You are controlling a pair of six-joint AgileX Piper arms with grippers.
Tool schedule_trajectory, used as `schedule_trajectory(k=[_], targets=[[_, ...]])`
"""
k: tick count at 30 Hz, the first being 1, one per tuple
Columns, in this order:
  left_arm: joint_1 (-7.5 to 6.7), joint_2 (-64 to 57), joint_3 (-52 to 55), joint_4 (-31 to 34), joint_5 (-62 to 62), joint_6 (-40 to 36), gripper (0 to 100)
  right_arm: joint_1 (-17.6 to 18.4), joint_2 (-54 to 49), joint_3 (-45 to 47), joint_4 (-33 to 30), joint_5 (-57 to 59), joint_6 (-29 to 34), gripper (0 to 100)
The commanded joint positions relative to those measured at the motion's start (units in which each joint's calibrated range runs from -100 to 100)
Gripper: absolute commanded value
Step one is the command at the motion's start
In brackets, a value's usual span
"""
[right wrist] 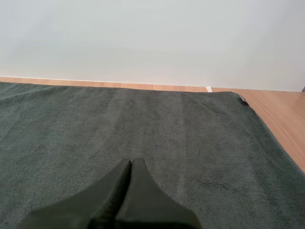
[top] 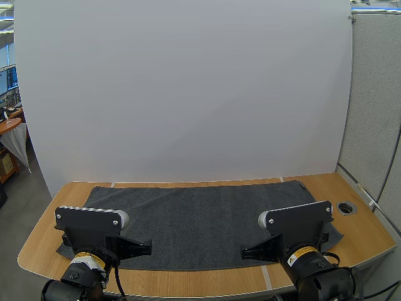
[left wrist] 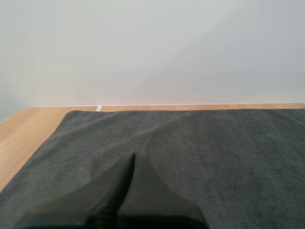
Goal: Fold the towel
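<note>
Towel [top: 207, 219] spread flat — left fingers [left wrist: 110, 194], right fingers [right wrist: 110, 195] closed.

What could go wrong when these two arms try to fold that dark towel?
1. The towel lies flat on the table, so a grip might catch only the nap and slip.
2. The left gripper and right gripper are both shut; lowered that way, they would likely push the cloth, not grasp it.
3. The towel's near edge sits close to the table's front rim, so a tug could drag it off.
</note>
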Motion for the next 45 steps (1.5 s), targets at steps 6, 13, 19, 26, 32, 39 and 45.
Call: schedule_trajectory(k=[6,13,19,26,32,39,45], targets=[[-0.03,-0.38,0.00,0.40,-1.39,-0.23,0,0.04,-0.38,0.00,-0.26,-0.41,0.16,0],[-0.03,-0.38,0.00,0.40,-1.39,-0.23,0,0.04,-0.38,0.00,-0.26,-0.41,0.16,0],[-0.03,-0.38,0.00,0.29,-1.39,-0.23,0,0.04,-0.38,0.00,-0.06,-0.41,0.16,0],[-0.03,-0.38,0.00,0.29,-1.39,-0.23,0,0.04,-0.38,0.00,8.75,-0.41,0.16,0],[-0.03,-0.38,0.00,0.29,-1.39,-0.23,0,0.04,-0.38,0.00,8.75,-0.59,0.16,0],[-0.03,-0.38,0.00,0.19,-3.06,-0.23,0,0.04,-0.38,0.00,8.53,-2.45,0.16,0],[-0.03,-0.38,-2.76,0.97,-2.80,-0.23,0,0.04,-0.38,0.00,3.10,-10.37,0.16,0]])
